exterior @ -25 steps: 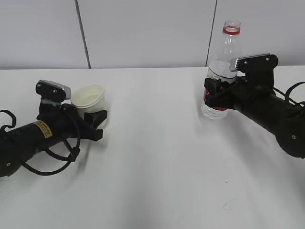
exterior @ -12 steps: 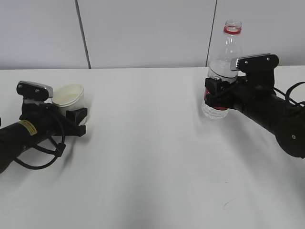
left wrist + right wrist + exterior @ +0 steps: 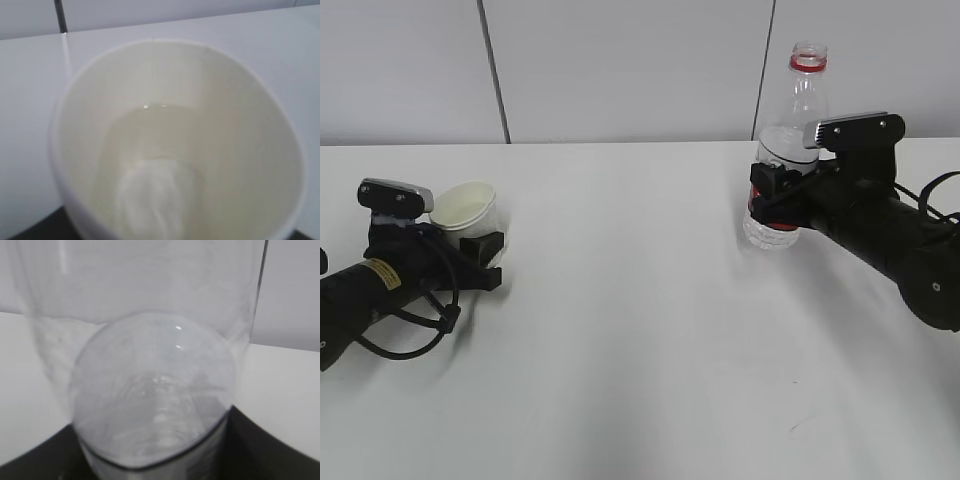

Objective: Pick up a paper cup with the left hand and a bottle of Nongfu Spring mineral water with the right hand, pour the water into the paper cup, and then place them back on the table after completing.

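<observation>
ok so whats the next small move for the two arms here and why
Probably open both grippers and back away. The paper cup already holds water and seems to rest on the table in the left hand; the bottle stands upright, uncapped, in the right hand.

Cup far left, bottle far right, both on the tabletop (image 3: 640,330).

Paper cup (image 3: 465,208) leans to the left at the left side, between the fingers of the left pincer (image 3: 480,258); water (image 3: 160,165) sits in its bottom. Bottle (image 3: 790,150) stands upright at the right, toward the far side, inside the right pincer (image 3: 767,200). The two are well apart. A wall (image 3: 620,60) rises behind the tabletop.
</observation>
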`<state>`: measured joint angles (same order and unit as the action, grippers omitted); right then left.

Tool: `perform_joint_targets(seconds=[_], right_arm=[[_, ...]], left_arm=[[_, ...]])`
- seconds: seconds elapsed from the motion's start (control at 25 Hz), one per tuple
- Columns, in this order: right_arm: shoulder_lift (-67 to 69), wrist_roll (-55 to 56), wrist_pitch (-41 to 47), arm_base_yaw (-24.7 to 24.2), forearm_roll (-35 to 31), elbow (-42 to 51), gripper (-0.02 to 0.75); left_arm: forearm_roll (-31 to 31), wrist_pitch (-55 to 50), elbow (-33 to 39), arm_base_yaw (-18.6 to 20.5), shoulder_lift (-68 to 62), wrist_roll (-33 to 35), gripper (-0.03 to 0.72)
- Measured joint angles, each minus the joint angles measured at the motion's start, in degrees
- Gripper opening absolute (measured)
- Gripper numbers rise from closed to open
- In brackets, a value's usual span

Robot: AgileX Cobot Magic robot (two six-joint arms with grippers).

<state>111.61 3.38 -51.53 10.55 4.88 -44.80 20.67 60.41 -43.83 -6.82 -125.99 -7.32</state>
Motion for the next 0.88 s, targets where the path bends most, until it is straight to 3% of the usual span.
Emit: perform_joint_targets(seconds=[0.28, 0.56, 0.88], right_arm=[[0.0, 0.0, 0.0, 0.0, 0.0, 0.0, 0.398], [0.0, 0.0, 0.0, 0.0, 0.0, 0.0, 0.398], [0.0, 0.0, 0.0, 0.0, 0.0, 0.0, 0.398]], left_arm=[[0.0, 0.0, 0.0, 0.0, 0.0, 0.0, 0.363], [-0.4, 0.9, 0.0, 0.0, 0.0, 0.0, 0.487], [-1.1, 3.3, 2.0, 0.0, 0.3, 0.0, 0.503]])
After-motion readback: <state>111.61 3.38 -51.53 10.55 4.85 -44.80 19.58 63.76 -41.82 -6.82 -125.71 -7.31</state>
